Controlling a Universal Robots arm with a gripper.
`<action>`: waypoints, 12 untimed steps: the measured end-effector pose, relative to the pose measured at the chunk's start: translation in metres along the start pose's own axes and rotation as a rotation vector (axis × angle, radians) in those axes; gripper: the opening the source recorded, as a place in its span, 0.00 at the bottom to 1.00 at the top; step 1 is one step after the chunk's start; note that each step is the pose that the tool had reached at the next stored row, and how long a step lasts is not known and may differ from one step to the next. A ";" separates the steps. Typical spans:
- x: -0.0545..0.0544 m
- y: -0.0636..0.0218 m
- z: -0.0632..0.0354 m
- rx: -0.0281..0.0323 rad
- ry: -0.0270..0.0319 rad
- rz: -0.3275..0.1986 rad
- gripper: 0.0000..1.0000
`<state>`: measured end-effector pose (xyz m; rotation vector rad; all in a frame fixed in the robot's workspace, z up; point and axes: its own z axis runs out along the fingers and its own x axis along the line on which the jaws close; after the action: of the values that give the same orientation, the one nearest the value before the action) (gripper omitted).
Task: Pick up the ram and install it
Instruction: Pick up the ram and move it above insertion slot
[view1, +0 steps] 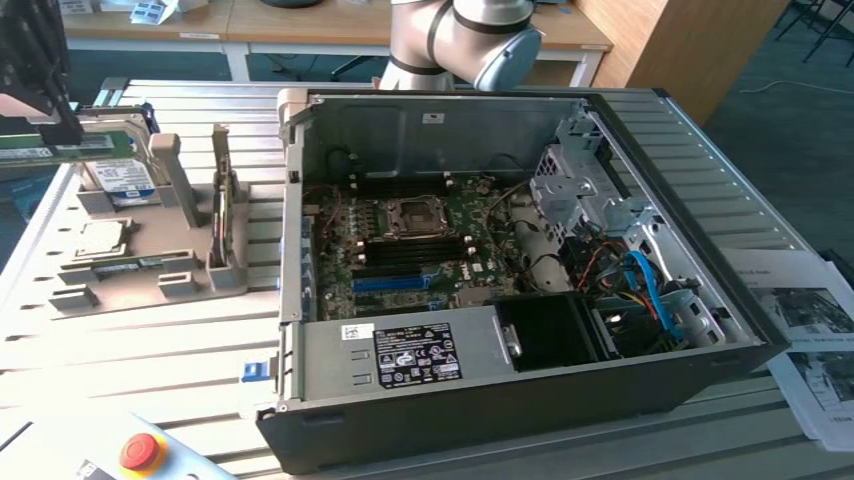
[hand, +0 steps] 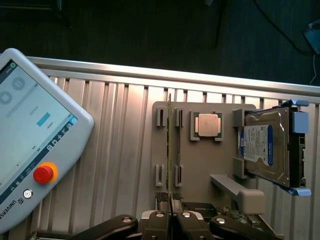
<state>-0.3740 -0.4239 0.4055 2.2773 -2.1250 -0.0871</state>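
Wrist view: ram (hand: 170, 150), thin green board seen edge-on over the grey tray (hand: 200, 165) on the counter (hand: 115, 150), its flat faces pinched in the narrow-set pincer (hand: 170, 202). Judged light, stiff, fragile; best gripped by the bare edges, clear of chips and contacts

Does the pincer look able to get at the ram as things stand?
Very likely yes: the pincer appears shut on the near end of the ram, which runs edge-on above the grey holder. Nothing stands between them.
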 end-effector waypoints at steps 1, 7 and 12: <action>0.000 -0.0021 -0.0005 -0.0013 0.0000 0.000 0.12; 0.001 -0.0152 -0.0022 -0.0077 -0.0004 0.000 0.12; 0.002 -0.0255 -0.0029 -0.0101 -0.0005 0.000 0.12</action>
<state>-0.3483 -0.4239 0.4069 2.2718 -2.1200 -0.0982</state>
